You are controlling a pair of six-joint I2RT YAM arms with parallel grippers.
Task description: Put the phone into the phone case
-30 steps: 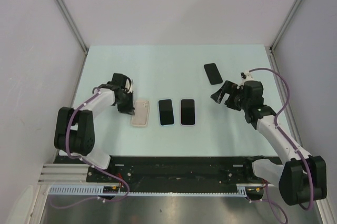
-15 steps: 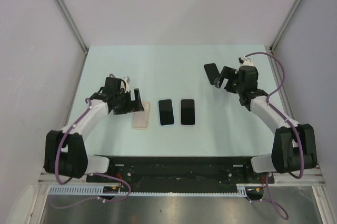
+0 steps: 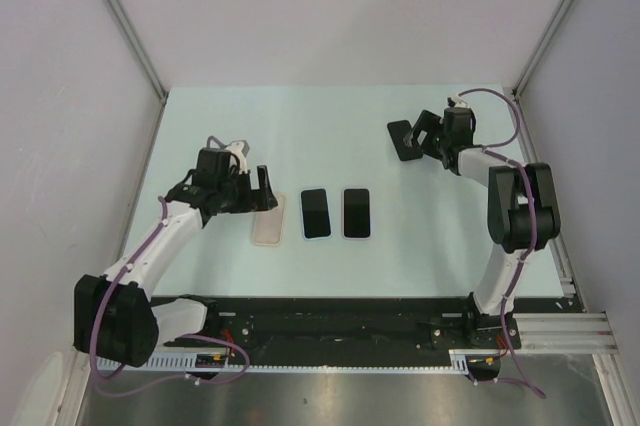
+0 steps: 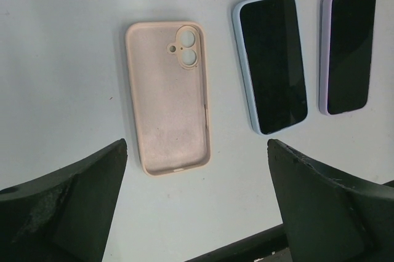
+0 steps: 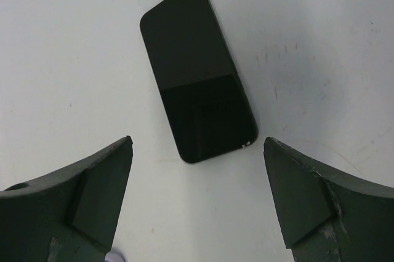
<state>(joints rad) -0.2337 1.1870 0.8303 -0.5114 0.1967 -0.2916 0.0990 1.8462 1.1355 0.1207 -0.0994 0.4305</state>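
Left arm reaches forward with the elbow bent. The left gripper point(image 4: 197, 213) hangs over the bench point(image 3: 330, 116), jaws wide apart and empty, at the near end of the beige phone case point(image 4: 167, 97), which lies hollow side up. Two cased phones point(image 4: 271, 62) lie just beside it on the right. Right arm stretches far forward. The right gripper point(image 5: 197, 203), spread and empty, hangs over the bare black phone point(image 5: 197, 71), which lies flat and askew.

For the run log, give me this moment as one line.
left claw open near case | right claw open near phone | phone not in case
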